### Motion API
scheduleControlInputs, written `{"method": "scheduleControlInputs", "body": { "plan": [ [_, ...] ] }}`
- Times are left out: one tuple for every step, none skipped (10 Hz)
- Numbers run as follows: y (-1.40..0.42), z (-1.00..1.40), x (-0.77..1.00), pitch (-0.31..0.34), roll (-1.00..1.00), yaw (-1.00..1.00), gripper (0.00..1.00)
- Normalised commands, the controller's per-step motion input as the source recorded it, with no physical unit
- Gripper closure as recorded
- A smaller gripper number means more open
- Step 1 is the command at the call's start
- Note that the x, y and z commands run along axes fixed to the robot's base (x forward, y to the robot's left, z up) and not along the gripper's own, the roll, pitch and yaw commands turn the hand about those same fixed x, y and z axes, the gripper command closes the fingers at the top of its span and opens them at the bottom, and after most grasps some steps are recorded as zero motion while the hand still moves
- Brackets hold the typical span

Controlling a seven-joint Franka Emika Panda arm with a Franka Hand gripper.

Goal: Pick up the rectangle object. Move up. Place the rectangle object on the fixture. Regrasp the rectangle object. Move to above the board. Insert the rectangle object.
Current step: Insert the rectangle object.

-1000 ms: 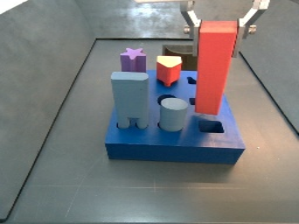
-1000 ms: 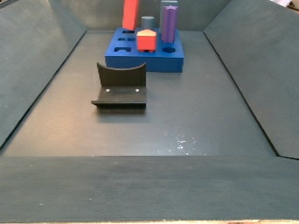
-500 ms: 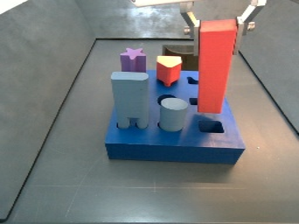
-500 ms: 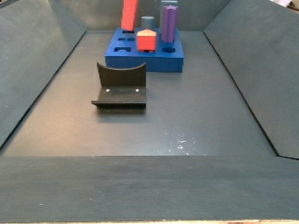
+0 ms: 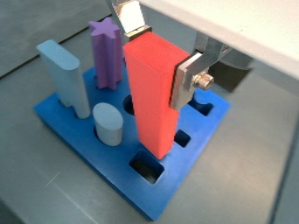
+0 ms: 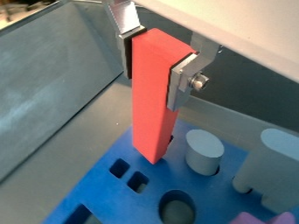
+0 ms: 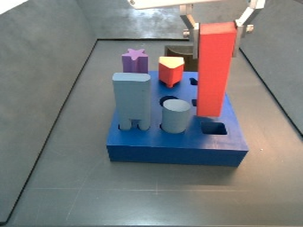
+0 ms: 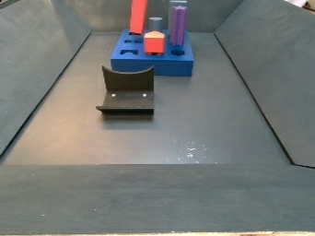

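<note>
Gripper: above the board, clamping the rectangle object.
Obstacles: light-blue cylinder, light-blue block stood just beside.

Rectangle object: long red block, upright, clamped in pincer, above blue board. Fixture: dark, empty, at board's 6 o'clock.

Matt red rectangle object; shiny metal gripper fingers above

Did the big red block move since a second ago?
Yes, a tiny bit. In a side view the red block, held by the gripper, has shifted slightly left against the blue board. It hangs above the board.
</note>
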Motion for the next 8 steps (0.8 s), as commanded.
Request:
{"method": "scheduleControlInputs", "body": {
  "plan": [
    [0.09,-0.19,-0.09,0.0,-0.34,0.66,1.0],
    [0.05,-0.21,-0.15,0.0,-0.22,0.79,1.0],
    [0.0,-0.16,-0.21,-0.047,-0.07,0.86,1.0],
    [0.0,-0.15,-0.14,-0.034,0.13,0.65,1.0],
    [-0.05,-0.17,-0.12,0.0,0.31,0.45,1.0],
    [-0.09,-0.15,-0.05,0.0,0.48,0.37,1.0],
    [-0.11,-0.05,0.0,0.027,0.5,0.35,1.0],
    [-0.05,-0.09,0.11,0.09,0.5,0.23,1.0]
  ]
}}
